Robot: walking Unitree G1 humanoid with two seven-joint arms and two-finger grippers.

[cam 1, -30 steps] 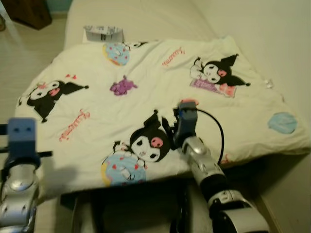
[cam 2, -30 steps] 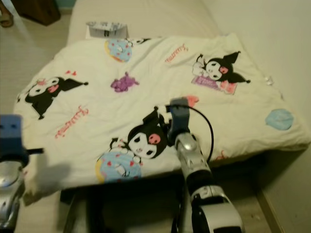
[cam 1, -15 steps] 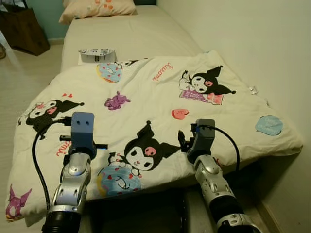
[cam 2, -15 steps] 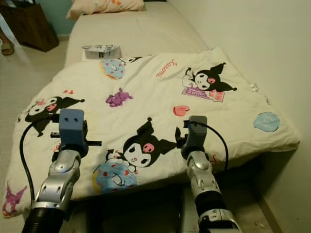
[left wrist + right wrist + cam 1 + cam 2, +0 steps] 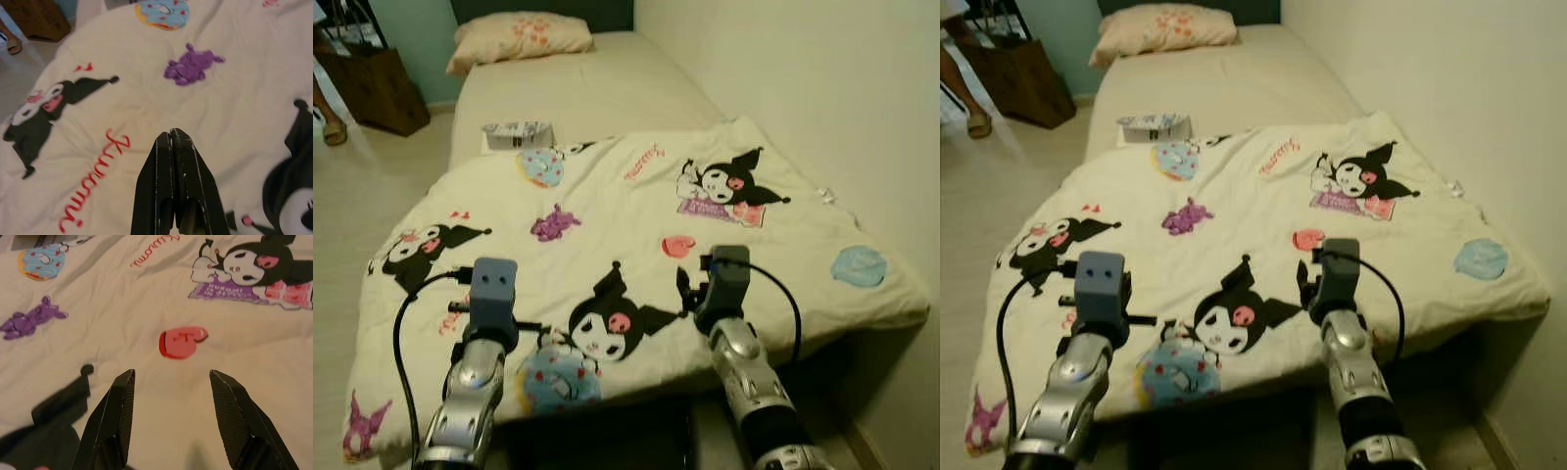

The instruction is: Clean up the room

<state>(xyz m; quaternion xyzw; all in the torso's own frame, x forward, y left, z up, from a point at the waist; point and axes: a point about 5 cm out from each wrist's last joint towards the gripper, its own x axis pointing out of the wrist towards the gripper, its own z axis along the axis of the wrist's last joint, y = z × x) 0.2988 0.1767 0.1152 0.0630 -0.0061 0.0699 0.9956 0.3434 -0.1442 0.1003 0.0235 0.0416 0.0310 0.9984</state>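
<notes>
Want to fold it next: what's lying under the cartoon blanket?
The blanket lies spread over the bed's beige mattress, with a small patterned box at its far edge. Anything beneath the blanket itself is covered and cannot be seen.

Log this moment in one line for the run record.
left claw: shut, over blanket | right claw: open, over blanket | bed: pillow, box

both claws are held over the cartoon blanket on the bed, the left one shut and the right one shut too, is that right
Not quite. The right claw is open: the right wrist view shows its two black fingers spread apart above the blanket, with a pink heart print between them. The left claw is shut, fingers pressed together in the left wrist view, and both are held over the blanket on the bed.
</notes>
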